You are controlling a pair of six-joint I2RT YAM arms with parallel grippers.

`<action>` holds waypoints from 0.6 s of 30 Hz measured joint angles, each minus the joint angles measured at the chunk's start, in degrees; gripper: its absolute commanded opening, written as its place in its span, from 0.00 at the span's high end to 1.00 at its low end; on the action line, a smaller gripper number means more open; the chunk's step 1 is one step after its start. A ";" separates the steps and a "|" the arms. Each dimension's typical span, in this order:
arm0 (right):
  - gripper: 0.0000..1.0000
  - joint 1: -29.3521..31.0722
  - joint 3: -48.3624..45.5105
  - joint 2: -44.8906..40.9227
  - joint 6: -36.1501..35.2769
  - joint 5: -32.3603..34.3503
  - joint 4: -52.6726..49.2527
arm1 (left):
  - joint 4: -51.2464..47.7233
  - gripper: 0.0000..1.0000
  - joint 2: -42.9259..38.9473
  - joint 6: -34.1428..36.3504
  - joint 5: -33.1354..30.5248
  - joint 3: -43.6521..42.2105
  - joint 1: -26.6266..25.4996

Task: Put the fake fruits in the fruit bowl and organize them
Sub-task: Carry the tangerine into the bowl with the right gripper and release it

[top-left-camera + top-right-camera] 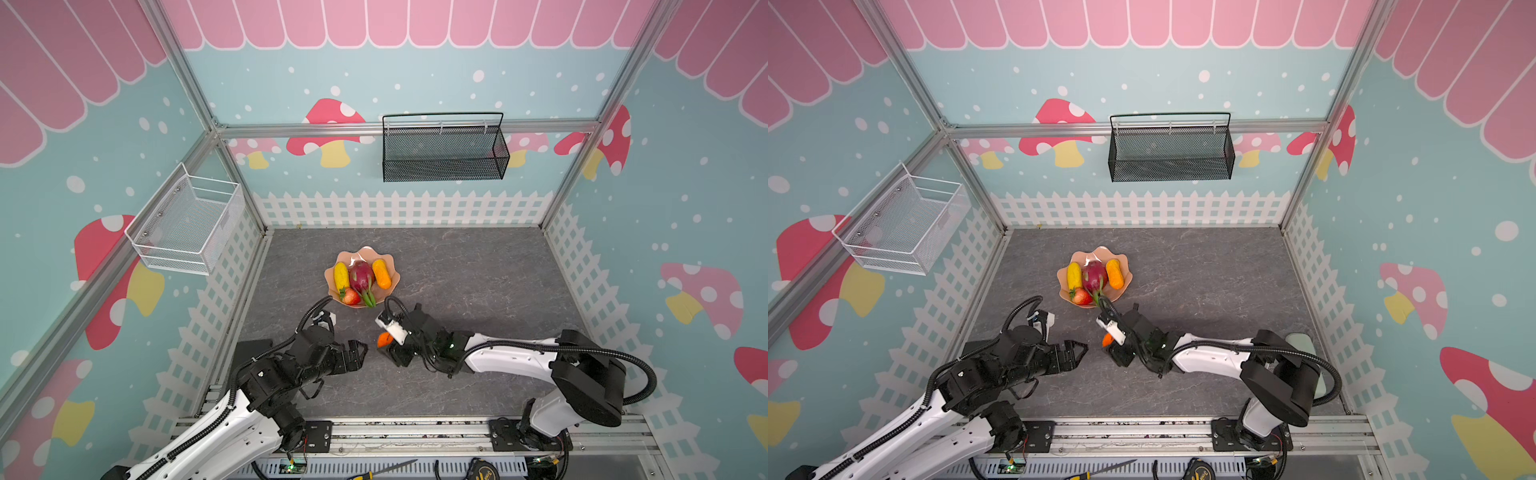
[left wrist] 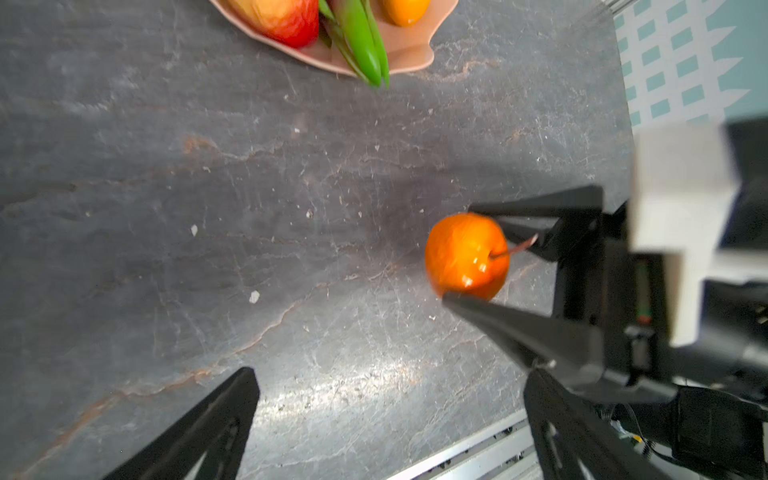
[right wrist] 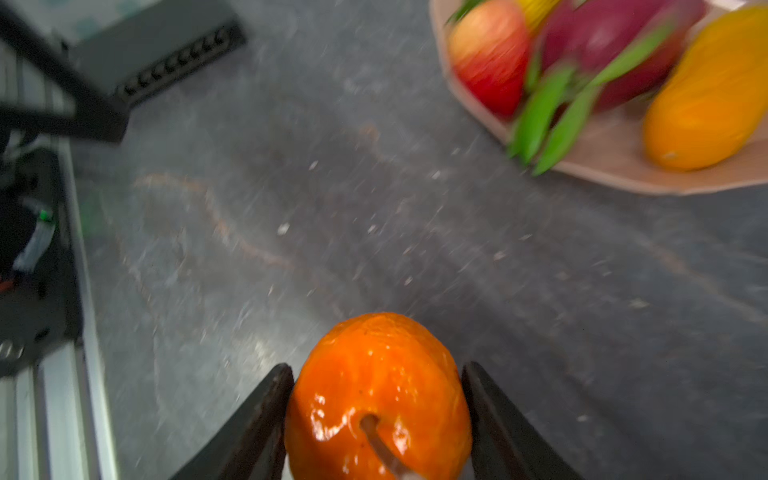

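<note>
- The right gripper (image 3: pixel 378 370) is clamped on the glossy round orange plastic fruit (image 3: pixel 376 399), with 1 black finger pressed to each side and the stem end towards the wrist camera.
- In both top views this fruit (image 1: pixel 383 338) is over the near middle of the grey stone-patterned tabletop (image 1: pixel 478 282), near the bowl but apart from it. It is lifted clear of the surface.
- The shallow peach-pink fruit bowl with a scalloped rim (image 1: pixel 365 250) holds 4 fruits:
  - the yellow oblong fruit (image 1: pixel 341 275) is on the left;
  - the magenta dragon fruit with green tips (image 1: pixel 360 277) is in the middle;
  - the orange-yellow oblong fruit (image 1: pixel 381 273) is on the right;
  - the red strawberry (image 1: pixel 351 296) is at the near edge.
- The dragon fruit's green tips overhang the near rim.
- The left gripper (image 1: pixel 360 349) is spread wide and grasps nothing. It is over the tabletop, facing the right gripper from just beside it.
</note>
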 measured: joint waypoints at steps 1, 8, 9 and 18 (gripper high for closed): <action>0.36 -2.08 2.03 0.09 0.04 -0.02 -0.22 | 0.70 0.00 1.40 0.98 -0.39 0.76 0.50; 0.36 -10.93 19.17 9.57 0.20 -0.17 -2.23 | 7.85 0.00 9.40 5.84 3.58 3.32 10.54; 0.36 -11.37 21.07 11.43 0.17 -0.37 -2.58 | 8.33 0.00 10.23 6.40 4.33 3.80 11.58; 0.36 -11.98 31.30 24.50 -0.66 -1.88 -7.61 | 10.19 0.00 12.09 10.97 10.58 6.69 19.63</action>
